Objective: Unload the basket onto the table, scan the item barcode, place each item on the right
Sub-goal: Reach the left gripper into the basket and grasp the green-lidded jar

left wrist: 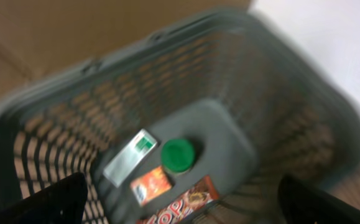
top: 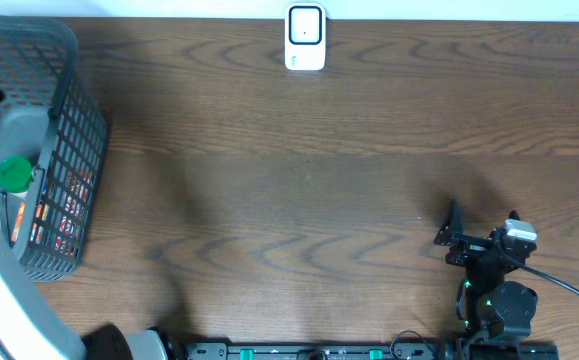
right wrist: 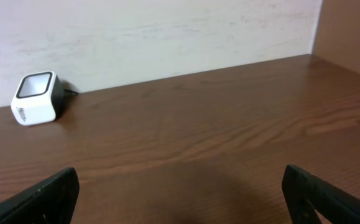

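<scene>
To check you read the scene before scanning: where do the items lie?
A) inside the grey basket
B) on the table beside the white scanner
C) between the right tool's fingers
A: the left wrist view shows the green-capped item, white box and orange packet on the floor of the grey basket.

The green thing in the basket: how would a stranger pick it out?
Find the grey mesh basket at the left end of the wooden table. On its floor, beside a white box and orange packets, sits a green lid. It alone is round and plain green.
</scene>
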Controlling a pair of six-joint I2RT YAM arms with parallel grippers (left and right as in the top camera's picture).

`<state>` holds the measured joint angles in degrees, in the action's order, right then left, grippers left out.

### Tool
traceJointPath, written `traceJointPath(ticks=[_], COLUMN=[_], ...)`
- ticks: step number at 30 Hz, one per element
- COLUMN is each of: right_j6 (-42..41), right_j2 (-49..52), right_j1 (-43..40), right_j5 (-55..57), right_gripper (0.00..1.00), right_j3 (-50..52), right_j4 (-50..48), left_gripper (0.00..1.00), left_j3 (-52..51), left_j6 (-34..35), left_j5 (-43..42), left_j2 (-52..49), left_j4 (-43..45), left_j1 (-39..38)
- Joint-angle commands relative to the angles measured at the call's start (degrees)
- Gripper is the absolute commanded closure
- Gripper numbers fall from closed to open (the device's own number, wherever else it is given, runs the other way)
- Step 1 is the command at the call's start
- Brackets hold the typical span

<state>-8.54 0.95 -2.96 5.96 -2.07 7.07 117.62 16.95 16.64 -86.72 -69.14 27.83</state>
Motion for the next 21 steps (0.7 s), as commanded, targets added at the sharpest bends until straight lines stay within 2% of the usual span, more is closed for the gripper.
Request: traceJointPath(ticks=[1,5,9,21], right_j6=[0.5,0.5,0.5,0.5], right_j2=[-0.5,-0.5,-0.5,-0.5], right_j1=[0.0,0.0,0.0,0.0], right_j5=[-0.2,-0.2,-0.2,-0.2], right_gripper=[0.01,0.01,0.01,0.01], right_j3=[0.2,0.2,0.2,0.2], right_j4=[0.0,0.0,0.0,0.0], left_gripper=[0.02,0.02,0.02,0.02], left_j3=[0.3,0.3,0.2,-0.2], left_j6=[8.9,10.0,10.0,12.1], left_j5=[-2.2,-6.6,-8.6,-8.7], left_j2=[-3.6,-7.8,-12.6,-27.0], left_j4=[-0.7,-1.1,-1.6,-3.1], left_j1=[6.2,9.7,10.1,10.1])
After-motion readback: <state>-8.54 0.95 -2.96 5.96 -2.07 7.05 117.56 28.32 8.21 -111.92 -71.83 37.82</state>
